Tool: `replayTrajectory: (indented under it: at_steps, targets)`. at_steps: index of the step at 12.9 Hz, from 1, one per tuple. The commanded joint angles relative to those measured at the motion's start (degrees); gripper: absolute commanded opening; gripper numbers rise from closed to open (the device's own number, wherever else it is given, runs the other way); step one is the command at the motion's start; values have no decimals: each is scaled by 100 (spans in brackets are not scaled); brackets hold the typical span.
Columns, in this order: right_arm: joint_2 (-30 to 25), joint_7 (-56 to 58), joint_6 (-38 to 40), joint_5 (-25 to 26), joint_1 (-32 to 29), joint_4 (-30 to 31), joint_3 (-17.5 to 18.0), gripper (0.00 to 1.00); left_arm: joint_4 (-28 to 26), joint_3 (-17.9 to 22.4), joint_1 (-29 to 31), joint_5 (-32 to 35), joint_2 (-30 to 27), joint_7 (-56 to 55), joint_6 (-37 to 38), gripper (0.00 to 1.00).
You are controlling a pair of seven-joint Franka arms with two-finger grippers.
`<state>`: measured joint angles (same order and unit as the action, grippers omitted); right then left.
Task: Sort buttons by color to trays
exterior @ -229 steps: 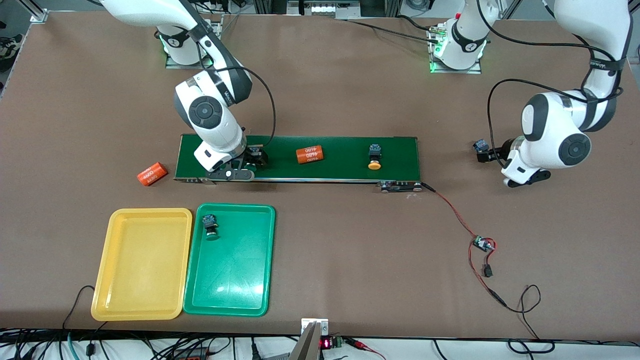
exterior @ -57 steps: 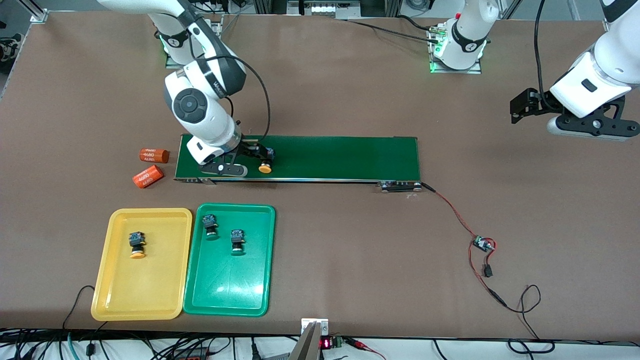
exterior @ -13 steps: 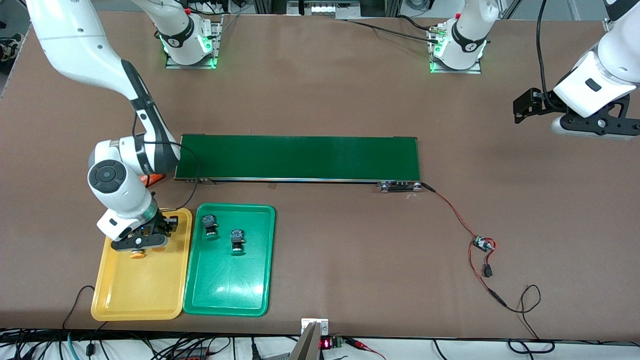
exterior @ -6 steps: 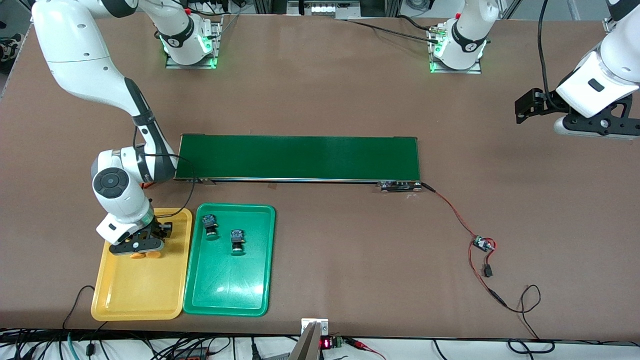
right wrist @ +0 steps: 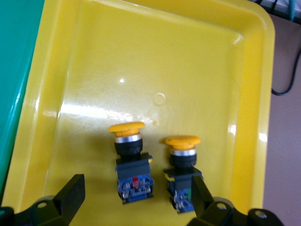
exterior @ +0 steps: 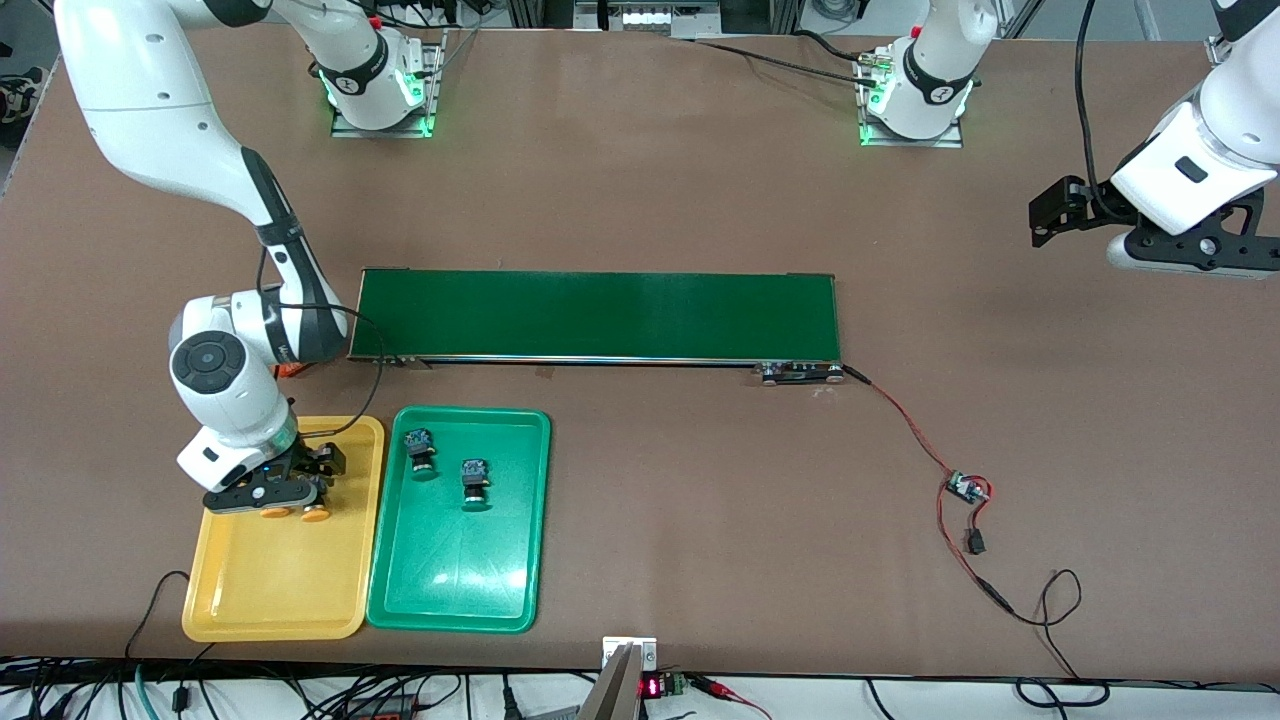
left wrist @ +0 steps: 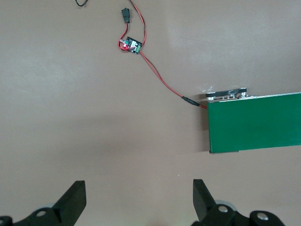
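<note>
Two yellow buttons [right wrist: 131, 162] [right wrist: 183, 169] lie side by side in the yellow tray [exterior: 270, 590]; only their caps [exterior: 315, 515] show under the hand in the front view. My right gripper [right wrist: 136, 197] [exterior: 268, 492] hangs low over them, open, with one button lying loose between its fingers [right wrist: 70, 195] and the other beside one finger. Two green buttons [exterior: 420, 450] [exterior: 475, 482] lie in the green tray [exterior: 450, 580]. My left gripper [left wrist: 138, 200] [exterior: 1175, 255] waits open and holds nothing, above bare table at the left arm's end.
The long dark-green conveyor belt [exterior: 600, 315] [left wrist: 254, 122] lies across the middle with nothing on it. An orange cylinder [exterior: 290, 370] peeks out under the right arm. A small circuit board [exterior: 965, 488] [left wrist: 130, 45] with red wires lies near the belt's end.
My right gripper has opened and let go of the second yellow button, which now lies in the yellow tray beside the first. The left arm has moved well up.
</note>
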<state>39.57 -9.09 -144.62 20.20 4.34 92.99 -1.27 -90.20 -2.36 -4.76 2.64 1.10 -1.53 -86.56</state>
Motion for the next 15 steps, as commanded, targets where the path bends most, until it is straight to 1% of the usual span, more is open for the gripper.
replayTrajectory:
  at_steps: [1,4,6,8,10,12,13,15]
  targets:
    - [-623,4,976,-401,-20,70,187,100,90,-36,-8,114,-31,-22,130,100]
    - [-1300,4,2153,-833,-64,52,364,100,90,-45,-8,114,-31,-31,130,100]
    - [-1801,13,2910,-965,-126,52,469,100,90,-45,-8,114,-22,-22,130,100]
    - [-2328,30,3622,-1027,-196,105,496,100,90,-45,-8,114,-31,-22,130,100]
    - [-2794,22,4229,-1045,-345,123,644,100,90,-45,-8,114,-22,-22,130,100]
    - [-3138,21,4687,-1054,-503,105,847,100,90,-45,-8,114,-22,-22,130,100]
    - [-3278,48,4871,-1062,-600,114,882,100,90,-45,-8,114,-22,-31,130,100]
    - [-3516,57,4978,-1316,-723,149,891,100,90,-54,-8,114,-22,-22,130,100]
